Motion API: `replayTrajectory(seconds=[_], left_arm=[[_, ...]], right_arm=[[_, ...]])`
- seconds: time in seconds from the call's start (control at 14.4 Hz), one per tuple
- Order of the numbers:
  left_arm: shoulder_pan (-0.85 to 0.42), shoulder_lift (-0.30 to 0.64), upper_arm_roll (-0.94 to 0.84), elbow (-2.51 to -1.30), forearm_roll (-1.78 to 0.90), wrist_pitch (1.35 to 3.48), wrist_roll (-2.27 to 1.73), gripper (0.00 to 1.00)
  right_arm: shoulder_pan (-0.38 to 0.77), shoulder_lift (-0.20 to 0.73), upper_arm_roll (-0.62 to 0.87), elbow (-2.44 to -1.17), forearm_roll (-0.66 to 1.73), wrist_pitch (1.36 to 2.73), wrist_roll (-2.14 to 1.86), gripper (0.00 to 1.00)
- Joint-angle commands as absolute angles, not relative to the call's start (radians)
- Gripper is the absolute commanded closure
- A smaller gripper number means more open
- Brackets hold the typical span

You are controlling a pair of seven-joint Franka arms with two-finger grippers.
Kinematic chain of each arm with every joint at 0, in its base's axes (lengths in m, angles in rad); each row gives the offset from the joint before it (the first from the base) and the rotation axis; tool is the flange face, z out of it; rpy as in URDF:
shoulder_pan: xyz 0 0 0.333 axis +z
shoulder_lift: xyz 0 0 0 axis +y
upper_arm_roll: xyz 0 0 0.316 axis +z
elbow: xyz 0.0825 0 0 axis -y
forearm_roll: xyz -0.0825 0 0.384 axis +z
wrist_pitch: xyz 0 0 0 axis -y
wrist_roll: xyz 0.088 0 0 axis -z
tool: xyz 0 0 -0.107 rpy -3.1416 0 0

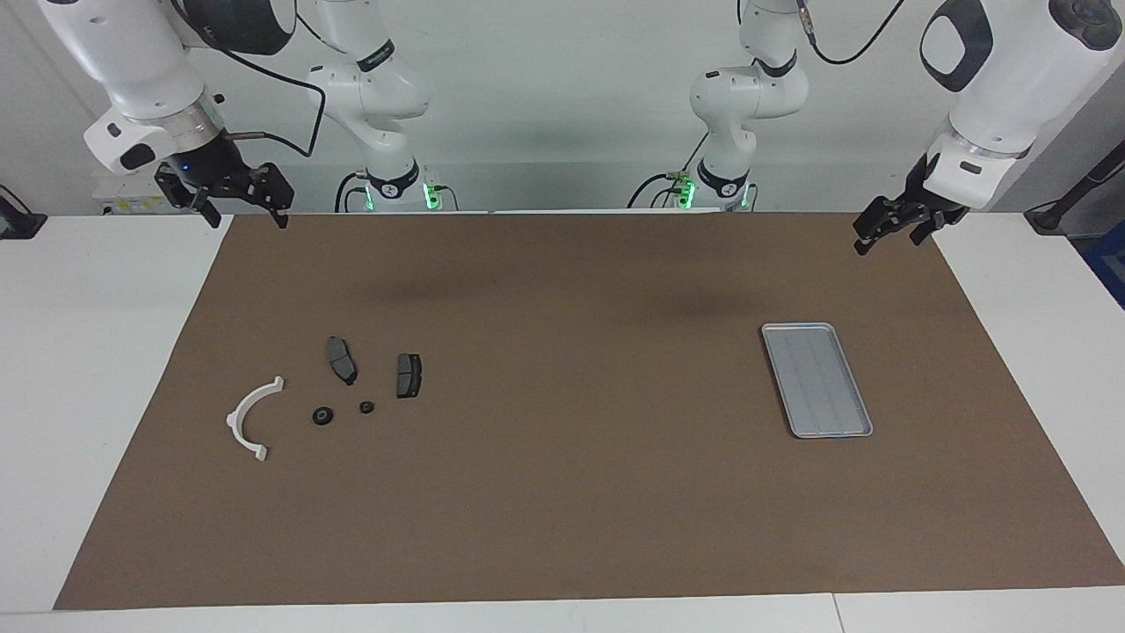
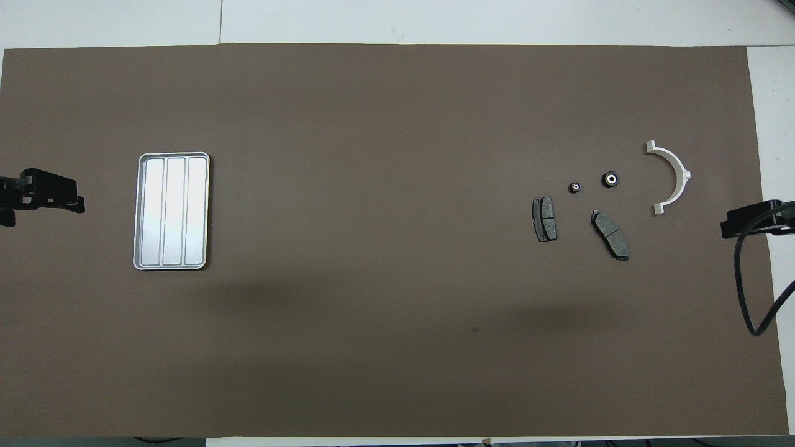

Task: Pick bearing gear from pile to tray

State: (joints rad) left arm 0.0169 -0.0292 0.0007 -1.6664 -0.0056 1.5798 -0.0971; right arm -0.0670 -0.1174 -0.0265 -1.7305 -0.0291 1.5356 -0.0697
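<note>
In the facing view the lower part of the frame is bare brown mat (image 1: 562, 527), and the nearest part to the camera is the white arc bracket (image 1: 250, 420), lower left of centre. Just above and beside it sit two small black round pieces, the larger bearing gear (image 1: 322, 416) and the smaller one (image 1: 366, 406), and above those two dark brake pads (image 1: 341, 360) (image 1: 409, 374). All lie apart from one another, none stacked.

The tray (image 1: 817, 380) lies at the right of the frame, well apart from the pile, and holds nothing. So I judge the task not yet begun: no piece lifted, none delivered.

The right gripper (image 1: 235, 198) hangs at the upper left, over the mat's top edge, fingers apart and holding nothing. The left gripper (image 1: 896, 227) hangs at the upper right, over the mat's corner, likewise spread and holding nothing.

Room looks generous: wide open mat runs between pile and tray, and the parts sit well inside the mat's edges. The bracket's nearness to the larger round piece may crowd a descent.
</note>
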Motion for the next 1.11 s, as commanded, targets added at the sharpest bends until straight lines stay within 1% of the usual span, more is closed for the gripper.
replayTrajectory(seconds=[0.0,0.28,0.42,0.56,0.83,1.04], left_arm=[[0.0,-0.038,0.014,-1.671,0.014,1.568,-0.097,0.0],[0.0,-0.038,0.014,-1.671,0.014,1.568,-0.097,0.0],[0.0,-0.038,0.014,-1.671,0.014,1.568,-0.097,0.0],[0.0,-0.038,0.014,-1.671,0.014,1.568,-0.097,0.0],[0.0,-0.038,0.014,-1.671,0.014,1.568,-0.097,0.0],[0.0,-0.038,0.014,-1.671,0.014,1.568,-0.097,0.0]], right_arm=[[-0.078,-0.132,-0.017,-1.755,-0.041,1.56,-0.074,0.0],[-0.086,-0.129,-0.017,-1.753,-0.028,1.565,-0.095,0.0],[-0.097,-0.092,-0.017,-1.737,-0.023,1.603,-0.103,0.0],[-0.095,-0.031,-0.017,-1.709,-0.023,1.659,-0.115,0.0],[-0.083,0.109,-0.012,-1.704,-0.012,1.805,-0.115,0.0],[-0.081,0.245,-0.008,-1.654,0.009,1.867,-0.115,0.0]])
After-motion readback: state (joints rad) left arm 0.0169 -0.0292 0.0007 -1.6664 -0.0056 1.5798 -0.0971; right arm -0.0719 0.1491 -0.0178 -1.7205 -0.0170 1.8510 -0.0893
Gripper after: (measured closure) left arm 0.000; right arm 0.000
